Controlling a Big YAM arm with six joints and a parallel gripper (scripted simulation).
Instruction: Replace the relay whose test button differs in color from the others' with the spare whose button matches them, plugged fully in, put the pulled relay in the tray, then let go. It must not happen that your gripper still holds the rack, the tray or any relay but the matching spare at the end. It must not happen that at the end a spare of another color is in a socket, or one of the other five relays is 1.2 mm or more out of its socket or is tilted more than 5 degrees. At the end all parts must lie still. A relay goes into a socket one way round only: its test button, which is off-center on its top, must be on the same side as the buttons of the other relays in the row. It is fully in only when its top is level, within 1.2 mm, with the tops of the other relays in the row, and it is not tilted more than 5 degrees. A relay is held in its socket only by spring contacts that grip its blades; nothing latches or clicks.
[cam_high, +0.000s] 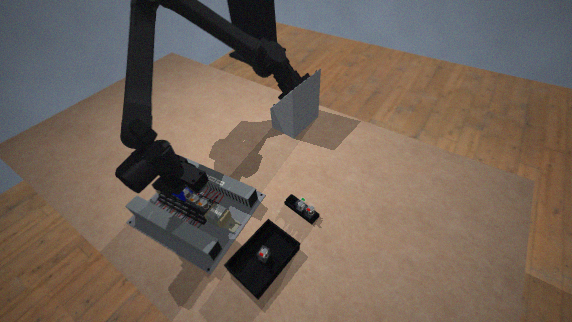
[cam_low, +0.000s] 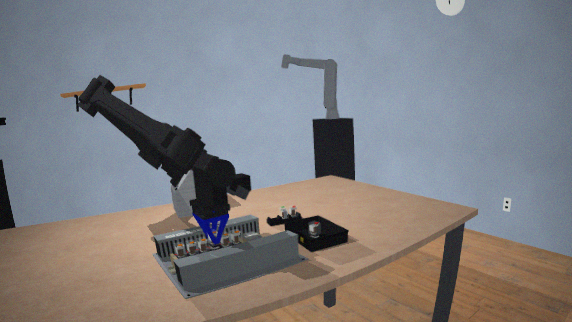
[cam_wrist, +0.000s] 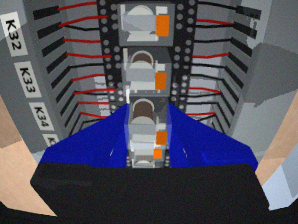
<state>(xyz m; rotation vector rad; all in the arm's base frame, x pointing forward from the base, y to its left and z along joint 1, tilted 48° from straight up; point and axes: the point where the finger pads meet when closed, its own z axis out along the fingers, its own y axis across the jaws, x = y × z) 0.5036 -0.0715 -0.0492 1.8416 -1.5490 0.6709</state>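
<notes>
The relay panel lies at the table's near left, with a row of clear relays between grey ducts. In the wrist view two row relays show orange buttons on the right side. My gripper is down on the row, its blue fingers shut on a third orange-button relay standing in line with the others, button on the same side. I cannot tell whether its top is level with them. A relay with a red button lies in the black tray.
A small black holder behind the tray carries a green-button relay and a red-button relay. A grey block stands at the arm's base. Labels K32 to K34 run along the left duct.
</notes>
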